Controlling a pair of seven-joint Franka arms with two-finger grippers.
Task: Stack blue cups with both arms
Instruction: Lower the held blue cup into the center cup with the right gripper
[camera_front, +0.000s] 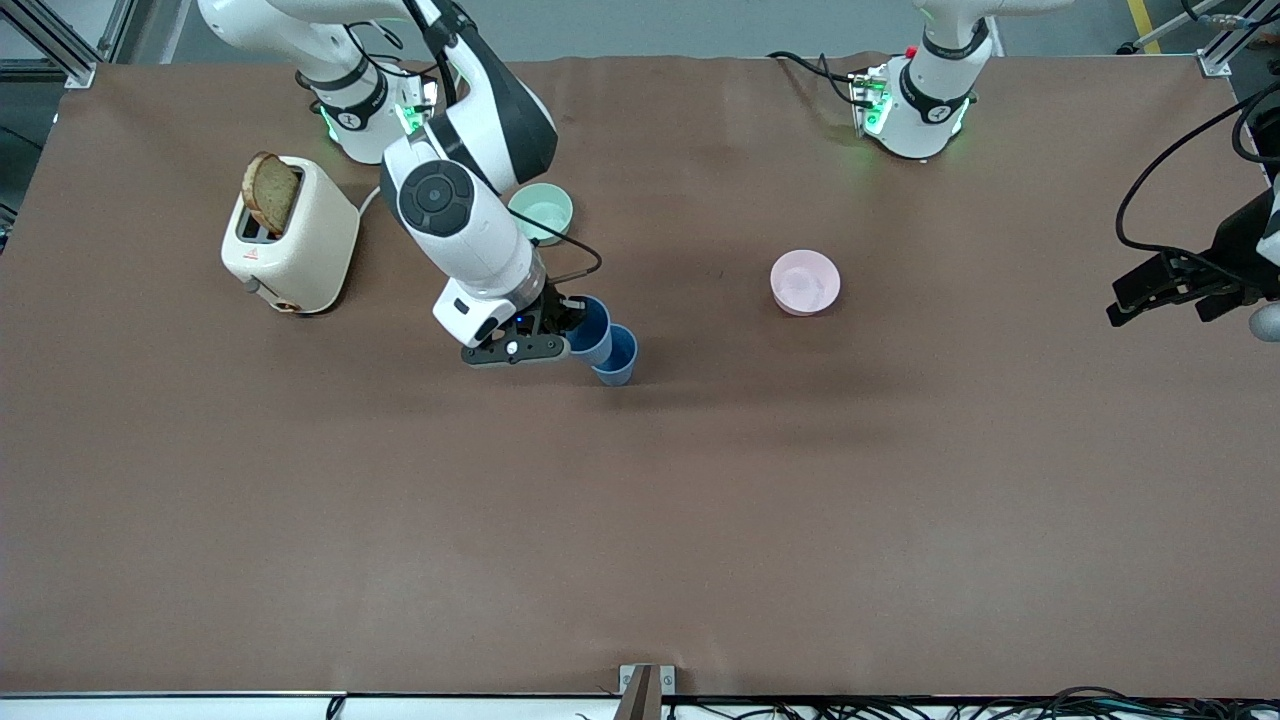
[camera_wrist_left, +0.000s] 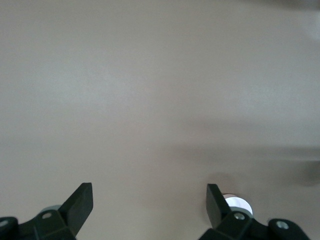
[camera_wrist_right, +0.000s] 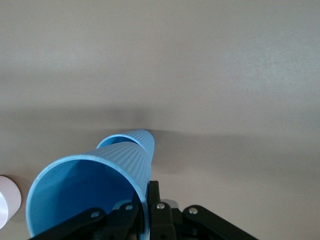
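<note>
My right gripper is shut on the rim of one blue cup, one finger inside and one outside. It holds the cup tilted. The cup's base sits at the mouth of the second blue cup, which stands upright on the table. I cannot tell whether the base is inside. The right wrist view shows the held cup in the gripper, with the second cup just past it. My left gripper waits open and empty above the table edge at the left arm's end. It also shows in the left wrist view.
A pink bowl sits toward the left arm's end from the cups. A mint-green bowl lies farther from the camera, partly under the right arm. A cream toaster with a bread slice stands toward the right arm's end.
</note>
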